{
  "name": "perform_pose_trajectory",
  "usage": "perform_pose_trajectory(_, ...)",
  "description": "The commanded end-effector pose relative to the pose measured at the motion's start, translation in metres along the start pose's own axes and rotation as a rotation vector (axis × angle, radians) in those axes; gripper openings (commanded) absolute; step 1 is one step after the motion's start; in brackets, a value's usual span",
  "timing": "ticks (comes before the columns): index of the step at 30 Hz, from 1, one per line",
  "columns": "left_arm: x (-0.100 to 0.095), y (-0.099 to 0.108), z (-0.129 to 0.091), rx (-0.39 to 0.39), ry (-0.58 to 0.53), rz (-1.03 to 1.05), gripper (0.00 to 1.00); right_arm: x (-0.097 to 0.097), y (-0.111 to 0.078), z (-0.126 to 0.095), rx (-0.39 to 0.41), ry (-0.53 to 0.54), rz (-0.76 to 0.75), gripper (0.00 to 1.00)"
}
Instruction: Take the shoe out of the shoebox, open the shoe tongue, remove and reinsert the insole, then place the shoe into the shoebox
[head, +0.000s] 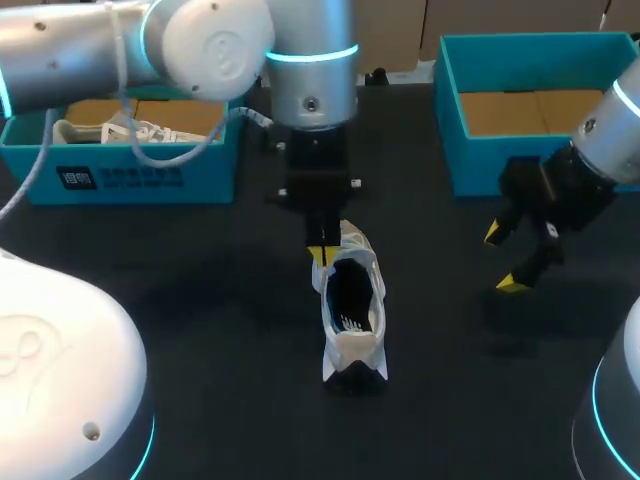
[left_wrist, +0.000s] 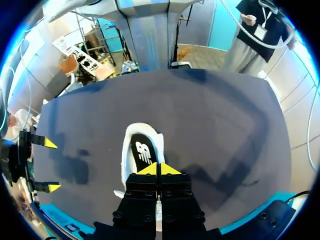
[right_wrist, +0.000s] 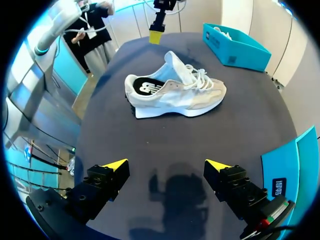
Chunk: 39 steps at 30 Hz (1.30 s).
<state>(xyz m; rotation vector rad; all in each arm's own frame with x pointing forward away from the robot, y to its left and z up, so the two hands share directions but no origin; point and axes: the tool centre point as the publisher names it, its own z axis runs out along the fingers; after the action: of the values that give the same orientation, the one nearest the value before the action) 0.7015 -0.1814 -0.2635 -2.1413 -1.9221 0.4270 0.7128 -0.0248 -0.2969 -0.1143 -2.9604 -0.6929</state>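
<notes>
Over the table's middle, my left gripper hangs with its yellow tips pressed tight together, just above the white shoe. That shoe stands upright on the dark table, out of any box, its black insole showing. Off to the right, my right gripper is spread wide, well apart from the shoe, near a blue shoebox.
</notes>
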Motion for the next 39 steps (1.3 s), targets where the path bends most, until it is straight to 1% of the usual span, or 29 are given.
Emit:
perform_pose_trajectory(1,-0.019,-0.006,0.021,0.003,0.103,0.042,0.0,0.001,0.0,0.0,0.002,-0.001,0.0,1.0)
perform_pose_trajectory(4,-0.025,-0.005,0.03,0.017,0.117,0.059,0.0,0.001,0.0,0.0,0.002,-0.001,0.0,1.0)
perform_pose_trajectory(5,-0.029,-0.004,0.039,0.034,0.152,0.083,0.0,0.001,0.0,0.0,0.002,-0.001,0.0,1.0)
perform_pose_trajectory(17,-0.029,-0.004,0.04,0.033,0.158,0.089,0.0,0.001,0.0,0.0,0.002,-0.001,0.0,1.0)
perform_pose_trajectory(18,-0.027,-0.003,0.052,0.01,0.187,0.104,0.0,0.001,0.0,0.0,0.002,-0.001,0.0,1.0)
perform_pose_trajectory(23,-0.019,0.008,0.066,0.045,0.17,0.113,0.0,0.001,0.0,0.0,0.002,-0.001,0.0,1.0)
perform_pose_trajectory(29,-0.014,0.013,0.089,0.055,0.171,0.129,0.0,0.001,0.0,0.0,0.002,-0.001,0.0,1.0)
perform_pose_trajectory(39,-0.011,0.013,0.111,0.027,0.188,0.16,0.0,0.001,0.0,0.0,0.002,-0.001,0.0,1.0)
